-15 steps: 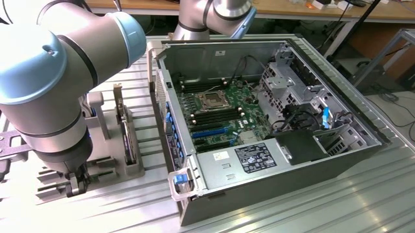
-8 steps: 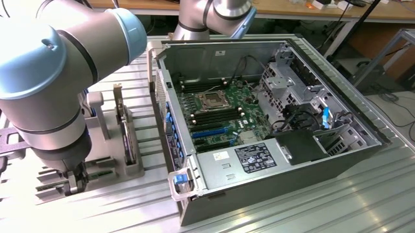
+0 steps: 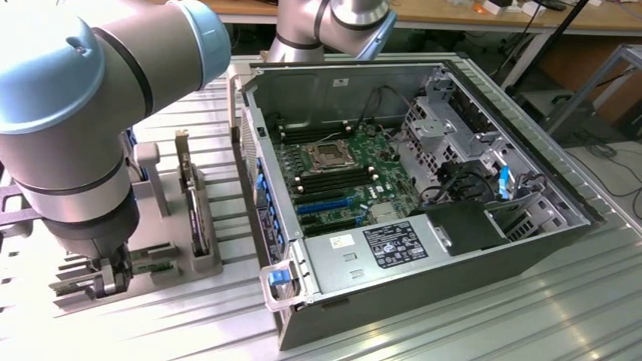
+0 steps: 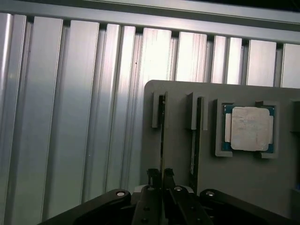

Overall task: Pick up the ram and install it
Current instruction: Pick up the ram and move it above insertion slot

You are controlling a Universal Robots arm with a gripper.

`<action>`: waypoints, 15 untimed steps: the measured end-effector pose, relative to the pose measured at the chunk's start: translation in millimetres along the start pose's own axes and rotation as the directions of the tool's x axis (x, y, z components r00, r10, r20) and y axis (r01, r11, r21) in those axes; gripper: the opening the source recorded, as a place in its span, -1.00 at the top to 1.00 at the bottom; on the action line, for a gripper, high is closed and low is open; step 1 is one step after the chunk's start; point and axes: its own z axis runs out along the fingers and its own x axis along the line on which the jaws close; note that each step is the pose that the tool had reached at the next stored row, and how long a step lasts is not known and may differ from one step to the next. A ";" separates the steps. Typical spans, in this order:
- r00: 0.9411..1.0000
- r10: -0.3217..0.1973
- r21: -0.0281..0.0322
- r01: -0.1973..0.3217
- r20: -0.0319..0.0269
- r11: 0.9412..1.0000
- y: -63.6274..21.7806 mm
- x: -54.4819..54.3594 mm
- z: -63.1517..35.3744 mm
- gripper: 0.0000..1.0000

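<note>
Evidently the gripper [image 4: 162, 175] clamps the ram [image 4: 162, 136] — edge-on, one end hidden.

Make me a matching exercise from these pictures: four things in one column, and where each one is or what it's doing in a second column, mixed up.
1. ram
2. processor chip
3. gripper
4. motherboard

A. inside the open computer case
B. lying flat in a square recess of the grey holder
C. standing on edge in a slot of the grey holder
D. closed on the ram

Pairs: 1-C, 2-B, 3-D, 4-A.
</note>
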 end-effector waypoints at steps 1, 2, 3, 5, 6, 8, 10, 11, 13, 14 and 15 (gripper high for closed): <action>1.000 0.000 0.000 0.000 0.000 1.000 0.0 0.0 0.0 0.73; 1.000 0.000 0.000 0.000 0.000 1.000 0.0 0.0 -0.1 0.73; 1.000 0.000 0.000 0.000 0.000 1.000 0.0 0.0 0.0 0.73; 1.000 0.000 0.000 0.000 0.000 1.000 0.3 0.0 -2.5 0.73; 1.000 0.000 0.000 0.000 0.000 1.000 0.5 -0.1 -4.8 0.73; 1.000 0.000 0.000 0.000 0.000 1.000 1.5 -0.3 -14.9 0.73; 1.000 0.000 0.000 0.000 0.000 1.000 2.7 -0.5 -26.8 0.73; 1.000 0.000 0.000 0.000 0.000 1.000 3.4 -0.7 -34.4 0.73; 1.000 0.000 0.000 0.000 0.000 1.000 4.9 -0.9 -49.4 0.73; 1.000 0.000 0.000 0.000 0.000 1.000 5.7 -1.1 -56.6 0.73; 1.000 0.000 0.000 0.000 0.000 1.000 6.1 -1.2 -61.3 0.73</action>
